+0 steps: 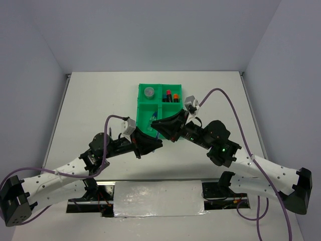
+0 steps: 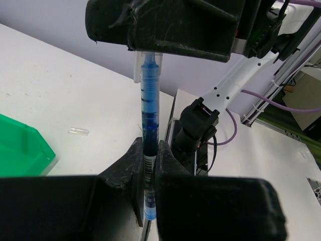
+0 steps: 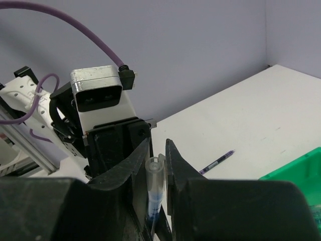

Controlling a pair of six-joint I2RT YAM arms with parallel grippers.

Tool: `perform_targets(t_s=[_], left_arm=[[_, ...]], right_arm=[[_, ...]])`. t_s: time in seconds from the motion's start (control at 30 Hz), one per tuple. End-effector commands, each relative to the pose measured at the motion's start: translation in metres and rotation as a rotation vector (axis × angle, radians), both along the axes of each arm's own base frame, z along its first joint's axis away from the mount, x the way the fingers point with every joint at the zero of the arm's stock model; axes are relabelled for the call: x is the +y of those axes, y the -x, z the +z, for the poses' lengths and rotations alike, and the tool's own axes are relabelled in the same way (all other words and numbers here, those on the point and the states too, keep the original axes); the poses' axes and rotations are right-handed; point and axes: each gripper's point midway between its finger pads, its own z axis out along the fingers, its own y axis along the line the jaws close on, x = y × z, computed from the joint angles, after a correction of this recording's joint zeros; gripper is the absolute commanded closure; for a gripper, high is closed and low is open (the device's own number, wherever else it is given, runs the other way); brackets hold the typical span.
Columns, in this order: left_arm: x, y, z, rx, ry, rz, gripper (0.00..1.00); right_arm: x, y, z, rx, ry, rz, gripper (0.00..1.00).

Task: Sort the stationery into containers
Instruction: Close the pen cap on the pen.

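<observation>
I see the disc [image 1: 149, 92] and markers [image 1: 172, 95] lying in the far compartments of the tray [image 1: 142, 103]. My left hand [image 2: 149, 150] and right hand [image 3: 157, 148] both pinch one blue pen [image 2: 149, 100] in mid-air near the tray. A second pen [image 3: 216, 163] lies unsorted on the bench [image 1: 100, 95].

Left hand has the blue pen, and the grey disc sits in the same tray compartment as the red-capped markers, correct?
No. The top external view shows the grey disc in the far-left compartment of the green tray; the red-capped markers are in the far-right one. The left hand does have the blue pen.
</observation>
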Motion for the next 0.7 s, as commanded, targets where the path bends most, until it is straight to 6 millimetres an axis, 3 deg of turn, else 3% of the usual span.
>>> perform_targets(t_s=[0.0, 0.33, 0.43, 0.67], left_arm=[[0.006, 0.003, 0.048, -0.083, 0.125, 0.012, 1.0], [0.013, 0.005, 0.082, -0.143, 0.213, 0.028, 1.0], [0.015, 0.006, 0.089, -0.161, 0.234, 0.032, 1.0], [0.01, 0.008, 0.092, -0.208, 0.206, 0.006, 1.0]], right_arm=[[-0.002, 0.006, 0.007, -0.052, -0.039, 0.024, 1.0], [0.0, 0.008, -0.02, -0.026, -0.043, 0.044, 1.0], [0.005, 0.009, -0.038, 0.005, -0.024, 0.061, 1.0], [0.013, 0.007, -0.065, 0.071, 0.037, 0.077, 1.0]])
